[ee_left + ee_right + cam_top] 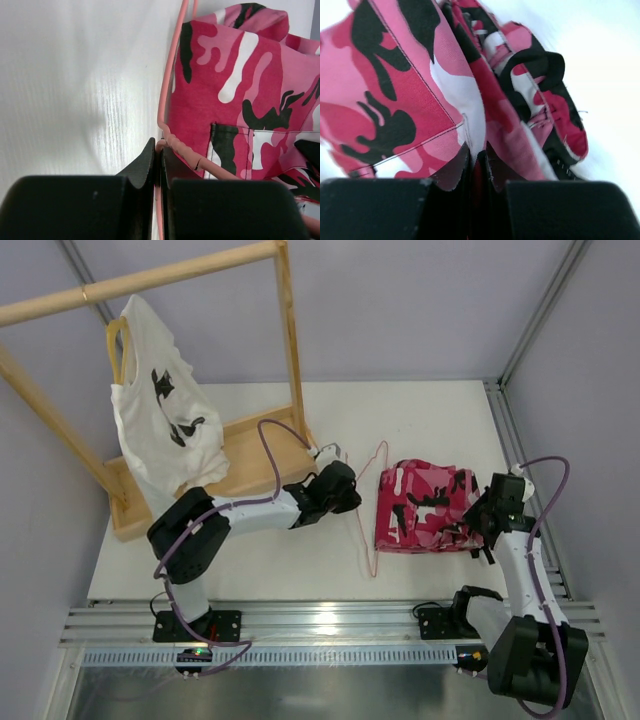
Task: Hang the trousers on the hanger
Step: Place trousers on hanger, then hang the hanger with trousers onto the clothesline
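The folded pink, white and black camouflage trousers (pixel 425 505) lie on the white table right of centre. The thin pale-pink wire hanger (pixel 363 543) lies along their left edge, and most of its triangle shows in the top view. My left gripper (pixel 350 498) is shut on the hanger wire (pixel 165 95) near its twisted neck, with the trousers (pixel 225 75) just to its right. One wire arm runs across the cloth by a pocket. My right gripper (pixel 482 515) is at the trousers' right edge. In the right wrist view this gripper (pixel 477 150) is shut on a fold of the trousers (pixel 410 75).
A wooden clothes rack (pixel 290 350) stands at the back left on a wood base (pixel 250 455). A white T-shirt with black print (pixel 165 420) hangs from it on a yellow hanger (pixel 115 340). An aluminium rail (pixel 330 625) runs along the near table edge.
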Controlling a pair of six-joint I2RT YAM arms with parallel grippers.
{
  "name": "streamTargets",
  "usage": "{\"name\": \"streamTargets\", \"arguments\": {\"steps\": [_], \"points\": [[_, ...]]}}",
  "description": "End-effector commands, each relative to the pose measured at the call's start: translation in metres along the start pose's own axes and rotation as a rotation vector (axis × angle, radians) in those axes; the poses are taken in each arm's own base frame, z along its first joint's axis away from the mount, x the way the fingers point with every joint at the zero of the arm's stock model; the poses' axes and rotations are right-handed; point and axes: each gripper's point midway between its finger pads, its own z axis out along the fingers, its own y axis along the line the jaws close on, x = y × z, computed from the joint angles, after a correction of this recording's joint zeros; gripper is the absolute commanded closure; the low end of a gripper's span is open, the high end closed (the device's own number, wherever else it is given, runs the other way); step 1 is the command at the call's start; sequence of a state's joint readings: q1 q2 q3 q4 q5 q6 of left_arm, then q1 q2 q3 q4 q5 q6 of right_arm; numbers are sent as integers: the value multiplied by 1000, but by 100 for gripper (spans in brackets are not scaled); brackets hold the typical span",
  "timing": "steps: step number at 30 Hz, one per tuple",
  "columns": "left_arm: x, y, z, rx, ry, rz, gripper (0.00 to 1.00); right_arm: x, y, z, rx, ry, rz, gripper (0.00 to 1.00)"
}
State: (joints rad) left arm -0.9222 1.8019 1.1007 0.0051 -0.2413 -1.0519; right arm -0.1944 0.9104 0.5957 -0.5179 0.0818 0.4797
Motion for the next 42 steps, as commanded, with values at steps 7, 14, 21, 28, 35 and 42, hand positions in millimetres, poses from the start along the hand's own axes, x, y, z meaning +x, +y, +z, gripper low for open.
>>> {"name": "streamTargets", "arguments": {"steps": [7, 14, 21, 28, 35, 42], "points": [[14, 99, -20, -302, 79, 187, 100, -38, -42, 28, 194, -104, 63, 67], [13, 80, -20, -233, 93, 163, 100, -83, -1, -28, 47, -150, 49, 51], [13, 80, -22, -232, 105, 161, 100, -20, 166, -80, -862, 153, -113, 51], [15, 98, -22, -295, 148, 171, 100, 101, 155, -53, -1068, 441, 2, 51], [5, 120, -32, -316, 130, 107, 100, 125, 78, 9, -705, 490, 226, 51], [5, 107, -34, -251, 141, 106, 100, 48, 112, -34, -779, 289, 93, 49]]}}
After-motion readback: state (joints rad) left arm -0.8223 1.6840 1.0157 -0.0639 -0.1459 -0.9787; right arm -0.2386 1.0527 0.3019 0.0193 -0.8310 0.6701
